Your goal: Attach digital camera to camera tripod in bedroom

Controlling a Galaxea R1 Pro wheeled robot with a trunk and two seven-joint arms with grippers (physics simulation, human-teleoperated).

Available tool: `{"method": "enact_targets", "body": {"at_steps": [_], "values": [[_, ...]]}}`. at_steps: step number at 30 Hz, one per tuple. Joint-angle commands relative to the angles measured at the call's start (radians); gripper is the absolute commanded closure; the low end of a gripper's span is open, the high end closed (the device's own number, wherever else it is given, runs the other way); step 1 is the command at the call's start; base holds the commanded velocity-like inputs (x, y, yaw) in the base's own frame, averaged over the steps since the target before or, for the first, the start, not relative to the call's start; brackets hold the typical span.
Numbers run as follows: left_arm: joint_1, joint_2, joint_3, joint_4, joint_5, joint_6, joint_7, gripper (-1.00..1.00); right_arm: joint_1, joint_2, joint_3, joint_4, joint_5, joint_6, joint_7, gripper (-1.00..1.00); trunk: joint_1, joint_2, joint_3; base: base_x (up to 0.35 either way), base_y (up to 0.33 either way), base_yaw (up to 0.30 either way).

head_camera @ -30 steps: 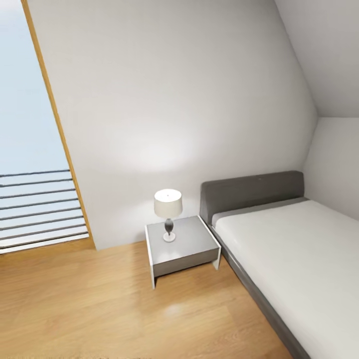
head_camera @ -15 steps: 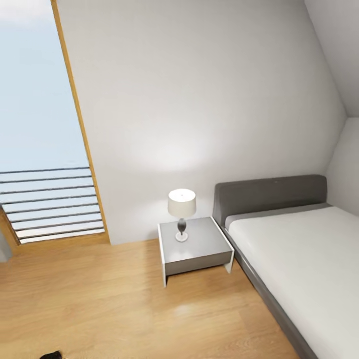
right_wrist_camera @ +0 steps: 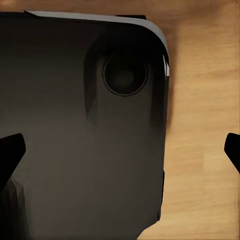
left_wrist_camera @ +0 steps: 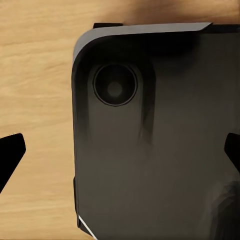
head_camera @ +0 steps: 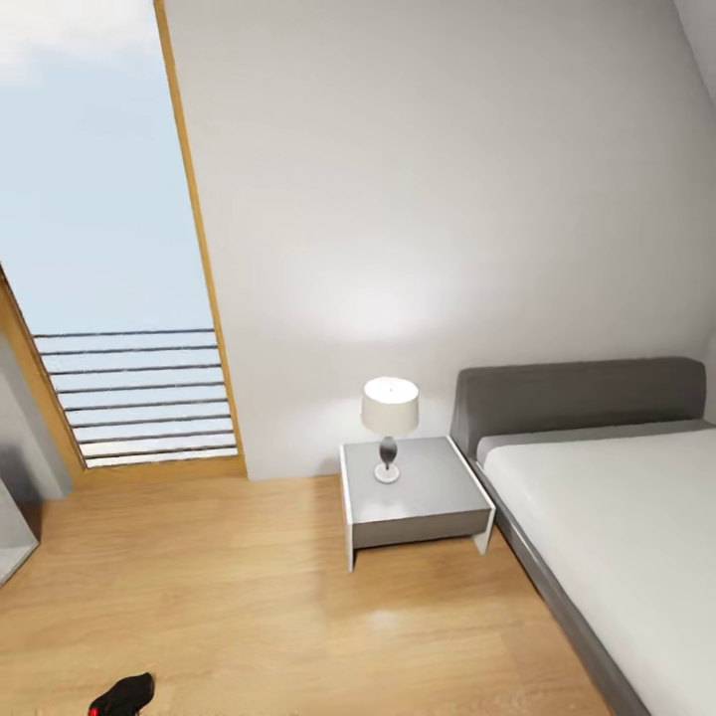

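The head view has swung to the robot's left over the last second: the tall window (head_camera: 109, 229) with its slatted railing takes more of the frame, while the nightstand (head_camera: 418, 497), the lamp (head_camera: 390, 423) and the grey bed (head_camera: 607, 497) have slid toward the right edge. That is camera motion, not motion of the furniture. New at the bottom left corner is a small black object with a touch of red, on the light wood floor (head_camera: 259, 597); judged to be the digital camera (head_camera: 122, 693), though only part shows. The camera tripod is not seen yet. Left gripper (left_wrist_camera: 120, 150): both dark fingertips sit at opposite edges of the wrist view, spread wide, nothing between them; below it is the robot's dark base (left_wrist_camera: 150, 150). Right gripper (right_wrist_camera: 120, 150): same, fingertips wide apart, empty, over the dark base. The camera lies well apart from both grippers. Judgement: search phase, target just acquired; approach and pickup not yet begun.
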Motion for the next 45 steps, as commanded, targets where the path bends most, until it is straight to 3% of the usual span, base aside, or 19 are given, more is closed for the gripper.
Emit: {"method": "enact_targets", "body": {"at_steps": [1, 30, 45], "values": [[0.0, -0.001, 0.001, -0.001, 0.001, -0.001, 0.0, -1.0, 0.0, 0.0, 0.001, 0.0, 0.0, -0.003, -0.001, -1.0, 0.0, 0.0, -0.001, 0.0, 0.0, 0.199], [0.0, -0.003, 0.001, -0.001, 0.002, -0.001, 0.008, -1.0, 0.0, 0.0, 0.001, 0.0, 0.0, -0.003, -0.001, -1.0, 0.0, 0.0, -0.001, 0.0, 0.0, 0.197], [0.0, -0.003, -0.002, -0.001, 0.005, 0.006, 0.006, -1.0, 0.0, 0.001, 0.001, 0.0, 0.0, -0.003, -0.001, -1.0, 0.0, 0.0, -0.001, 0.032, 0.0, 0.037]]}}
